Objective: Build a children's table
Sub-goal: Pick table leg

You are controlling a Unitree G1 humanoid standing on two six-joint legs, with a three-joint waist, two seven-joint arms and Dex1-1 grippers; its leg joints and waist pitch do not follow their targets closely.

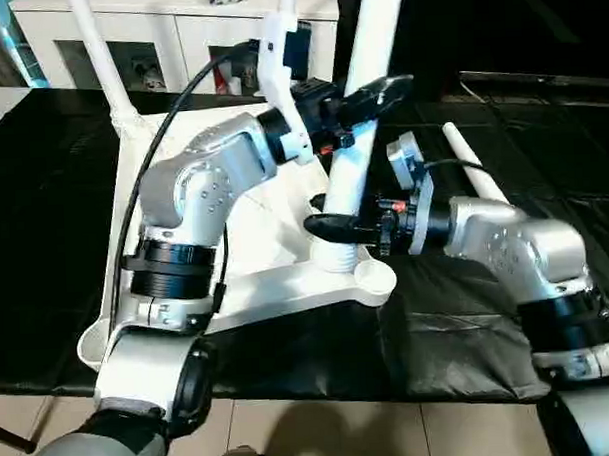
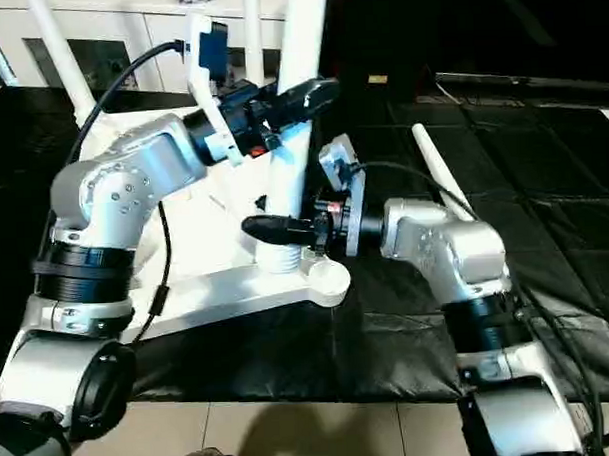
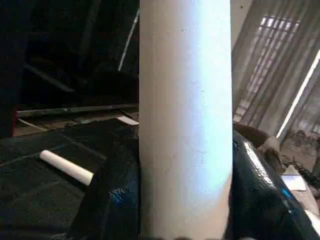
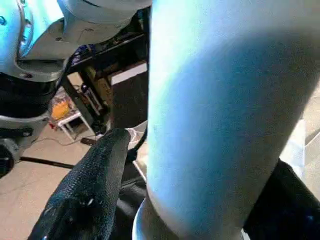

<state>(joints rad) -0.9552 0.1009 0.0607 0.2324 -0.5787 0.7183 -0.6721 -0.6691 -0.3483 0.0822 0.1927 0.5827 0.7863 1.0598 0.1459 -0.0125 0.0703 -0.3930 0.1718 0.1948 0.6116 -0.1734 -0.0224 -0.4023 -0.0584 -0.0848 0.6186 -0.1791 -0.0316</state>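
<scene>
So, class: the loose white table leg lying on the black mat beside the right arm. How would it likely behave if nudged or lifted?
The loose leg is round and lies flat on the black mat, so a sideways nudge would probably roll it. Because it tapers, it would likely curve rather than roll straight. It looks like smooth, rigid plastic: probably stiff, fairly light, perhaps slippery.

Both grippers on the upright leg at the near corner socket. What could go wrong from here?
1. The leg leans in its corner socket; if it isn't fully seated, a release by the left gripper, clamped high up, could tip it.
2. The right gripper sits low by the socket with a gap at one finger, so it may slip.
3. The tabletop comes close to the black table's near edge; pushing could shift it.
</scene>
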